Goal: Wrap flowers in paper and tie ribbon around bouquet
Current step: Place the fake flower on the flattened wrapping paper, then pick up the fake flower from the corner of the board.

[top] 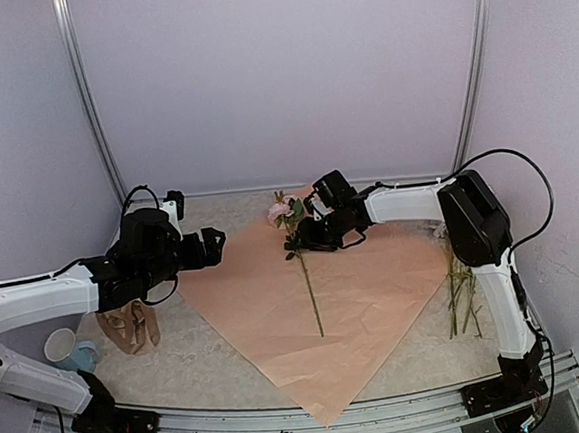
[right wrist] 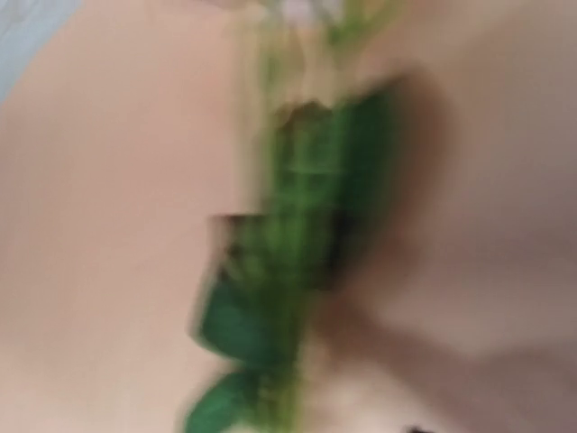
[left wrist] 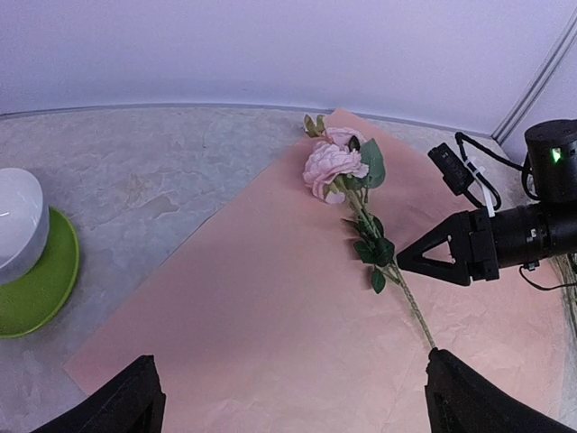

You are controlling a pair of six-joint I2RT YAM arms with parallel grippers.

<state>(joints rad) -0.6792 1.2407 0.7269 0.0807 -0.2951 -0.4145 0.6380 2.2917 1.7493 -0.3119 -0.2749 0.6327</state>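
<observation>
Ana: Nearest to the top camera is one corner of the paper, which lies flat on the counter, turned like a diamond. Where is the flower?

Ben: One pink rose lies along the middle of it, bloom at the far corner, thin stem pointing toward us. The right gripper is low at the leafy part of the stem; whether it pinches, I cannot tell. The left gripper hovers at the paper's left edge, apart from the rose.

Ana: And the left wrist view?

Ben: That gripper is spread wide above bare paper. The rose is pale pink and full, with dark green leaves. The right gripper points at the stem, touching or nearly so.

Ana: The right wrist?

Ben: Blurred. Only green leaves on paper, and no fingers to see.

Ana: So which step is it?

Ben: I judge it is laying the flowers; wrapping is not begun. More green stems wait on the right, and the ribbon on the left. Next, the right arm must pick up those thin stems low down, without dragging the paper.
</observation>
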